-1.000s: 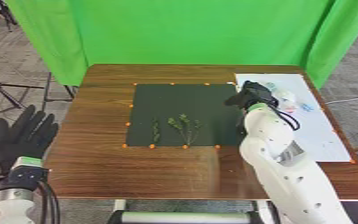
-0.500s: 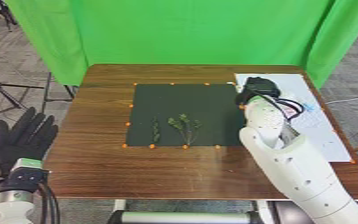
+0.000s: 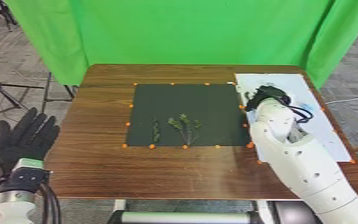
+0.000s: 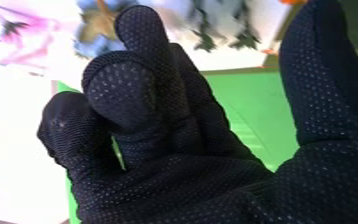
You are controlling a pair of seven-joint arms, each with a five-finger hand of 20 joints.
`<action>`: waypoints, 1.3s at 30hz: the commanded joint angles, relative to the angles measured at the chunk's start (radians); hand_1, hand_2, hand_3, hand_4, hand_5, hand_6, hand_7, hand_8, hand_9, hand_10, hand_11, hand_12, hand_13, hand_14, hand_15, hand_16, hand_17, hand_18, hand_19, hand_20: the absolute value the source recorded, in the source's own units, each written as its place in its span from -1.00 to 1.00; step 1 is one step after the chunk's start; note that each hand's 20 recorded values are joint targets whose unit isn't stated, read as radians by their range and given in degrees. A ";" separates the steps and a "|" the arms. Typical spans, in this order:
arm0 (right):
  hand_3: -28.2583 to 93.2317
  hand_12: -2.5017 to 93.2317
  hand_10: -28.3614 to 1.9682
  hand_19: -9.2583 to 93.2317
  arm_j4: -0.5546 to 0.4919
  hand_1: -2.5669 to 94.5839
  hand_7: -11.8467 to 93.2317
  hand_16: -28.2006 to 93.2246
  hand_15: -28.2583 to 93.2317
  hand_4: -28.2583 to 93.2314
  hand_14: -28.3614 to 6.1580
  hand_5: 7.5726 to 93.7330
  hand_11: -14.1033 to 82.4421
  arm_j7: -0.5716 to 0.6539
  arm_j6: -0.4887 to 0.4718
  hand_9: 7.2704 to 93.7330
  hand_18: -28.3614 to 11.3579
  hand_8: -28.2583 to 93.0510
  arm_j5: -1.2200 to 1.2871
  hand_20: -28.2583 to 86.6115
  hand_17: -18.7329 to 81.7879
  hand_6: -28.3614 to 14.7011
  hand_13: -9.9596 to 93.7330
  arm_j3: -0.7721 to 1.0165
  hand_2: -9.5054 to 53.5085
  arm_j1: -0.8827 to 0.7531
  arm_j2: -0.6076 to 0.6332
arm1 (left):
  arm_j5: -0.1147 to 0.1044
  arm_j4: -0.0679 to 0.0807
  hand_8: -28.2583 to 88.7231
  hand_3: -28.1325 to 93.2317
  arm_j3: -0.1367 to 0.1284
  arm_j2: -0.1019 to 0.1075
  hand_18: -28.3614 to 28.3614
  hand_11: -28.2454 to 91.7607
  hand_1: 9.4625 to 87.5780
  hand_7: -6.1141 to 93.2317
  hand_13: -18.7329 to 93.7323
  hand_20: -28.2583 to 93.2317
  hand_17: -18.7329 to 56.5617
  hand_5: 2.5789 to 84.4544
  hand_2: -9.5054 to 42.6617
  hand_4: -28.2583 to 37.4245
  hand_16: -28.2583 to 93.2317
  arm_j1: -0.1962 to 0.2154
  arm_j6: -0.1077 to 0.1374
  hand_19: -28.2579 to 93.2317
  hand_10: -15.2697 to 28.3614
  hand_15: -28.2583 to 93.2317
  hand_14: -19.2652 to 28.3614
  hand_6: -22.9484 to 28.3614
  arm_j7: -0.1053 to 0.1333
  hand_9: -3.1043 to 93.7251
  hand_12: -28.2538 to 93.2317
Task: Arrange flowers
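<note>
While the right hand (image 3: pixel 269 94) hangs over the sheet (image 3: pixel 322 145) near its left edge, thumb apart from the bent fingers and nothing pinched, its thick, pale-flecked mesh tips could crush the soft pink flower (image 4: pixel 31 34) or pull up a neighbour with it. Feathery green sprigs (image 3: pixel 184 125) lie thin-stemmed towards the near edge of the flat mat (image 3: pixel 171 100); a low sweep could drag them. Off the grained table's (image 3: pixel 87 160) left edge, the left hand (image 3: pixel 23 136) is spread.

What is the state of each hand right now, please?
Left hand: open, fingers straight, holding nothing.
Right hand: open, fingers relaxed, thumb apart, nothing in its grasp.
</note>
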 commanded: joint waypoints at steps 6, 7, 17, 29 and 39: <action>0.58 -0.39 -0.23 1.00 0.044 -0.20 -0.53 -0.03 0.54 -0.99 0.02 0.25 0.01 -0.019 -0.061 0.58 -0.84 -0.66 -0.007 0.27 0.30 -0.04 0.64 -0.049 -1.00 -0.011 -0.005 | 0.004 -0.003 -0.71 0.66 0.000 0.003 0.39 -0.13 -0.58 -0.50 -0.19 -0.40 -0.58 -0.06 0.00 -1.00 -0.71 0.002 0.014 0.02 0.33 0.10 0.39 0.15 -0.023 -0.18 -0.37; 0.59 -0.38 -0.19 1.00 0.043 -0.16 -0.51 -0.03 0.54 -1.00 0.04 0.29 0.02 -0.025 -0.049 0.60 -0.83 -0.66 -0.010 0.26 0.30 0.01 0.65 -0.056 -1.00 -0.013 -0.005 | 0.003 -0.002 -0.71 0.66 0.002 0.002 0.39 -0.13 -0.58 -0.50 -0.19 -0.40 -0.58 -0.06 0.00 -1.00 -0.71 0.001 0.013 0.02 0.33 0.10 0.39 0.16 -0.023 -0.18 -0.37; 0.63 0.05 0.23 1.00 0.022 0.25 -0.31 0.01 0.55 -0.99 0.17 0.56 -0.29 -0.049 -0.001 0.82 -0.79 -0.34 -0.022 0.22 0.32 0.18 0.72 -0.073 -1.00 -0.065 -0.016 | -0.016 0.002 -0.71 0.66 0.002 -0.002 0.39 -0.13 -0.57 -0.50 -0.19 -0.40 -0.58 -0.06 0.01 -1.00 -0.71 -0.014 0.031 0.03 0.34 0.11 0.39 0.16 -0.032 -0.18 -0.37; 0.75 -0.05 0.16 1.00 -0.072 0.04 -0.02 -0.01 0.50 -0.77 0.25 0.52 -0.14 -0.018 0.185 0.82 -0.75 -0.17 -0.054 0.25 0.42 0.20 0.79 -0.033 -1.00 -0.148 0.030 | -0.012 0.004 -0.72 0.66 0.001 0.001 0.39 -0.12 -0.56 -0.49 -0.19 -0.40 -0.58 -0.05 0.02 -1.00 -0.72 -0.014 0.025 0.04 0.34 0.11 0.39 0.16 -0.029 -0.17 -0.38; 0.77 -0.08 0.10 1.00 -0.367 0.00 0.06 -0.02 0.43 -0.69 0.25 0.50 -0.17 -0.020 0.168 0.85 -0.74 -0.17 -0.024 0.25 0.46 0.15 0.84 0.082 -1.00 -0.306 0.036 | -0.009 -0.007 -0.72 0.66 -0.019 0.001 0.39 -0.12 -0.56 -0.48 -0.19 -0.41 -0.59 -0.05 0.03 -1.00 -0.72 0.016 0.022 0.04 0.34 0.12 0.39 0.16 -0.025 -0.17 -0.38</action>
